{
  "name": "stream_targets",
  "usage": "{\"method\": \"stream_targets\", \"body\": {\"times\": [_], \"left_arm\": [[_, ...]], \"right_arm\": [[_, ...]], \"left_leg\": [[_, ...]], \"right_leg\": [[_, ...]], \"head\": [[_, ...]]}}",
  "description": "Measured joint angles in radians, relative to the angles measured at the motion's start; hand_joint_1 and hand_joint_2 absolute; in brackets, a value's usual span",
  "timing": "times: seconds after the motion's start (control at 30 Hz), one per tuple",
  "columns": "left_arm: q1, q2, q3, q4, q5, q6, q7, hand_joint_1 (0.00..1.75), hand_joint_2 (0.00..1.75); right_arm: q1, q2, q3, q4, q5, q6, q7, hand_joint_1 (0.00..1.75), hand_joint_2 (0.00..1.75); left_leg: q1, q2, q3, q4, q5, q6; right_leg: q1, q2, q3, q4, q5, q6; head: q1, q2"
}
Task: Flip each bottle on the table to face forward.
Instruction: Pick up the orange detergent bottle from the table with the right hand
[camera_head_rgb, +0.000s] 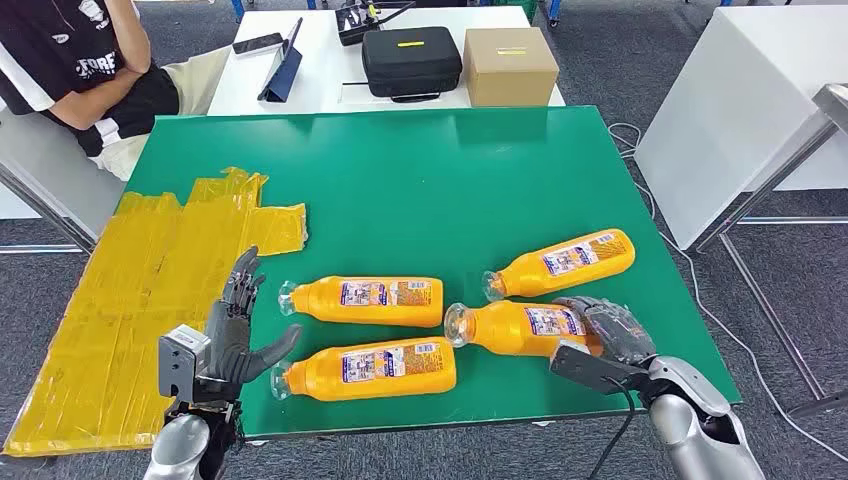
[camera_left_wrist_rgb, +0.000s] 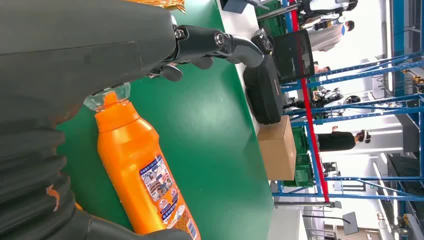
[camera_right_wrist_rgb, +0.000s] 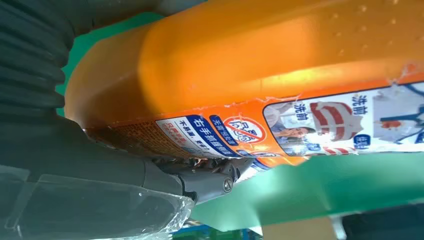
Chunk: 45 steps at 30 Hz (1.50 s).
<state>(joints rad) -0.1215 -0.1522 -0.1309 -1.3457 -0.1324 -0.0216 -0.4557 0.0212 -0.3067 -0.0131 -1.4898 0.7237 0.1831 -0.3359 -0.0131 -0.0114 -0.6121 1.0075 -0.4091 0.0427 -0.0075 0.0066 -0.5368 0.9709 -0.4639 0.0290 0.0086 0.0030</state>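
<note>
Three orange bottles with clear caps lie on their sides on the green table (camera_head_rgb: 450, 180), labels showing. My right hand (camera_head_rgb: 605, 335) grips the base end of a fourth, the front right bottle (camera_head_rgb: 515, 328), above the table; in the right wrist view this bottle (camera_right_wrist_rgb: 250, 65) lies against the hand (camera_right_wrist_rgb: 75, 165). Behind it lies the far right bottle (camera_head_rgb: 570, 260). My left hand (camera_head_rgb: 235, 330) is open with fingers spread, just left of the caps of the rear left bottle (camera_head_rgb: 365, 300) and the front left bottle (camera_head_rgb: 365, 368). The left wrist view has the rear left bottle (camera_left_wrist_rgb: 140, 170) beyond the fingers (camera_left_wrist_rgb: 220, 42).
A yellow taped sheet (camera_head_rgb: 130, 290) covers the table's left side. A person (camera_head_rgb: 80, 70) sits at the far left corner. Behind the green table a white table carries a black case (camera_head_rgb: 410, 60) and a cardboard box (camera_head_rgb: 510, 65). Another white table (camera_head_rgb: 740, 90) stands at the right.
</note>
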Motion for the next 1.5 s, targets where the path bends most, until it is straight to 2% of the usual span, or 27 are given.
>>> {"method": "stream_targets", "body": {"times": [0.07,0.17,0.3,0.43,0.53,0.67,0.8,1.13,1.5], "left_arm": [[0.001,0.0,0.001,0.0,0.0,0.001,-0.002,0.0,1.75],[0.008,0.0,0.003,0.0,0.0,0.006,-0.007,0.0,1.75],[0.022,-0.001,0.004,0.0,-0.002,0.014,-0.007,0.0,1.75],[0.023,-0.008,0.004,0.0,-0.013,0.019,0.002,0.0,1.75],[0.02,-0.017,-0.002,0.0,-0.03,0.016,0.011,0.0,1.75],[-0.003,-0.027,-0.042,0.0,-0.067,0.011,0.029,0.0,1.75],[-0.054,-0.037,-0.107,-0.003,-0.087,0.008,0.06,0.0,1.75],[-0.186,-0.039,-0.251,-0.026,-0.108,-0.011,0.137,0.0,1.75],[-0.257,-0.043,-0.313,-0.026,-0.102,-0.027,0.162,0.0,1.75]], "right_arm": [[0.002,0.007,-0.01,-0.01,-0.034,0.0,-0.017,1.75,1.75],[0.005,0.036,-0.053,-0.044,-0.157,0.006,-0.042,1.75,1.75],[0.005,0.094,-0.147,-0.076,-0.32,0.0,0.009,1.75,1.75],[0.003,0.15,-0.226,-0.085,-0.355,-0.053,0.053,1.75,1.75],[0.004,0.193,-0.233,-0.095,-0.338,-0.097,0.047,1.75,1.75],[-0.003,0.271,-0.15,-0.103,-0.282,-0.179,0.042,1.75,1.75],[-0.056,0.324,-0.009,-0.065,-0.318,-0.243,0.042,1.75,1.75],[-0.217,0.403,0.225,0.113,-0.498,-0.189,-0.004,1.75,1.75],[-0.283,0.43,0.315,0.179,-0.524,-0.174,-0.002,1.75,1.75]], "left_leg": [[0.0,0.0,0.0,0.0,0.0,0.0],[0.0,0.0,0.0,0.0,0.0,0.0],[0.0,0.0,0.0,0.0,0.0,0.0],[0.0,0.0,0.0,0.0,0.0,0.0],[0.0,0.001,0.0,0.0,0.0,0.0],[0.001,0.001,0.0,0.0,0.0,0.0],[0.002,0.001,0.0,0.0,0.001,-0.001],[0.002,0.0,-0.001,0.0,0.001,-0.001],[0.002,0.0,-0.002,0.0,0.001,-0.001]], "right_leg": [[0.0,0.0,0.0,0.0,0.0,0.0],[-0.001,0.0,0.0,0.0,0.0,0.0],[-0.001,0.0,-0.001,0.0,0.0,0.0],[0.0,0.0,-0.001,0.0,0.0,0.0],[0.0,0.0,-0.001,0.0,0.0,0.0],[0.001,0.0,-0.001,0.0,0.0,0.0],[0.002,0.0,-0.001,0.001,0.0,0.0],[0.002,0.0,-0.001,0.001,0.0,0.0],[0.002,0.0,-0.002,0.001,0.0,0.0]], "head": [[0.0,0.0],[0.0,0.0],[0.0,0.0],[0.0,0.0],[0.0,0.0],[0.0,0.0],[0.0,0.0],[0.0,0.0],[0.0,0.0]]}}
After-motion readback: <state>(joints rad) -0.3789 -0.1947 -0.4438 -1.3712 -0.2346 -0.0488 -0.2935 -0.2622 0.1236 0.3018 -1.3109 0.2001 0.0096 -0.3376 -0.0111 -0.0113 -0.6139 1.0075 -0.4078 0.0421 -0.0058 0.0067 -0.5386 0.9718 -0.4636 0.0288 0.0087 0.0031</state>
